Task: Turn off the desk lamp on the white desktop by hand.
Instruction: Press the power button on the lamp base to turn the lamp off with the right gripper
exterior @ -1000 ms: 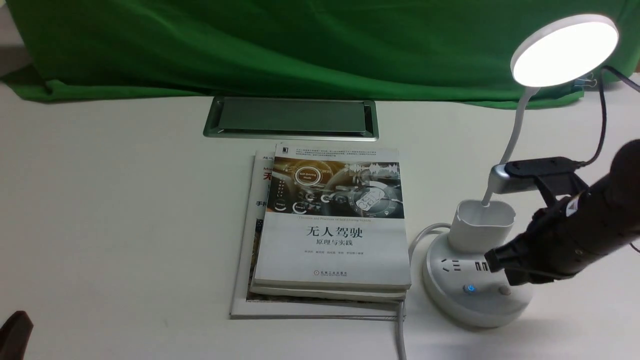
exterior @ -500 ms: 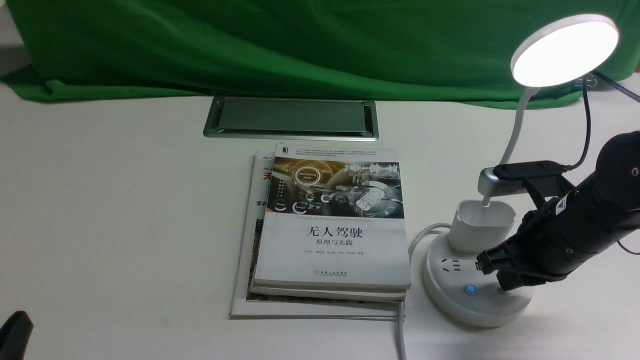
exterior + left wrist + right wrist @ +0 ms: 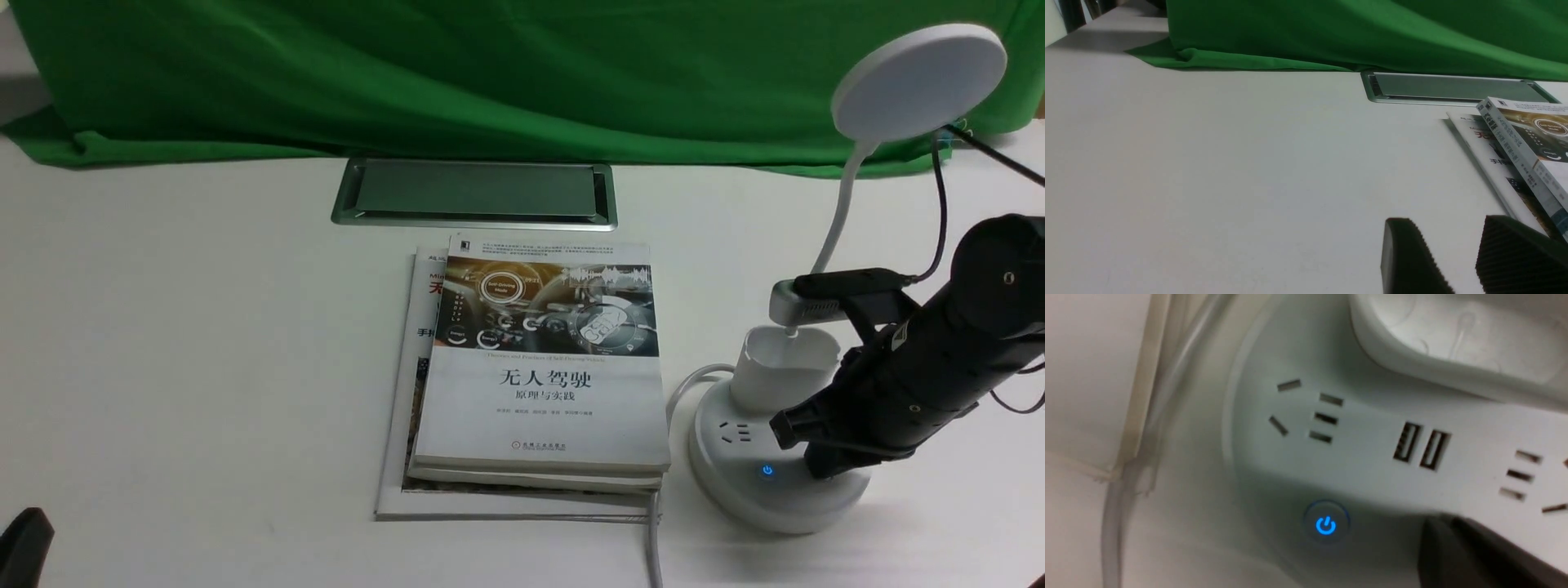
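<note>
The desk lamp stands at the right of the white desktop [image 3: 204, 343]. Its round disc head [image 3: 918, 80] is dark, on a thin white neck [image 3: 837, 220] above the cup-shaped holder [image 3: 780, 363]. My right gripper [image 3: 820, 469] is shut, and its tip rests on the round base [image 3: 735, 490], covering the second button, just right of the blue-lit power button [image 3: 767, 470]. In the right wrist view the shut fingertips [image 3: 1437, 535] touch the base beside the blue button [image 3: 1326, 525]. My left gripper [image 3: 1445, 220] is open and empty, high over the bare desktop.
A stack of books [image 3: 543, 367] lies just left of the lamp base. A silver-framed hatch [image 3: 473, 192] sits behind them, under the green cloth [image 3: 490, 73]. The lamp's white cable [image 3: 653, 539] runs off the front edge. Black cables trail behind my right arm.
My right gripper moved down and left onto the lamp base, over the second button. The lamp head, lit in both earlier frames, is now dark.
</note>
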Robot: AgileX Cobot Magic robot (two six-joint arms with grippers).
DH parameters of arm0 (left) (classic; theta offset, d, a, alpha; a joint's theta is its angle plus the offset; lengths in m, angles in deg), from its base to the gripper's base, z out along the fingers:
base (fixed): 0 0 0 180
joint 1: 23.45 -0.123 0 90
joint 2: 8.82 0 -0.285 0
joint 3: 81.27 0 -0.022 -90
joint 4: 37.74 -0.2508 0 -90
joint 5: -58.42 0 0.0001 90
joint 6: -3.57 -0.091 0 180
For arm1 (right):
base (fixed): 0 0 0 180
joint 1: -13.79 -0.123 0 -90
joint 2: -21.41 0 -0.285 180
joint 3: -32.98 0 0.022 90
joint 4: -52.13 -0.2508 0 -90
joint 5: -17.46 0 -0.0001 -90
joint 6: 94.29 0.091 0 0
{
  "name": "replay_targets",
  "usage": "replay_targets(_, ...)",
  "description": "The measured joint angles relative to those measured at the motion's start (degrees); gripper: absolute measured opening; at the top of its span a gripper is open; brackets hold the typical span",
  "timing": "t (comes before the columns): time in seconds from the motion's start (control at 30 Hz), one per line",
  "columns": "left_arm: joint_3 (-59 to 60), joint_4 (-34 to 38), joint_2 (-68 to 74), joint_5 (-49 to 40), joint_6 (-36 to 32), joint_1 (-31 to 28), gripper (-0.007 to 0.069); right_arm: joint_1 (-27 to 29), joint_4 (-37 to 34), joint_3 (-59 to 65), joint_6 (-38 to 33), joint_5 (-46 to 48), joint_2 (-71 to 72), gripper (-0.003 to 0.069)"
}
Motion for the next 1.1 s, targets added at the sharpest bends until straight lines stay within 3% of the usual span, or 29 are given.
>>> replay_targets(0.47,0.0,0.0,0.0,0.0,0.0,0.0,0.0242,0.1,2.2,3.1,1.7,-0.4,16.7,0.0032)
replay_targets(1.1,0.0,-0.1,0.0,0.0,0.0,0.0,0.0242,0.1,-0.4,3.1,-0.5,-4.7,1.4,0.0032)
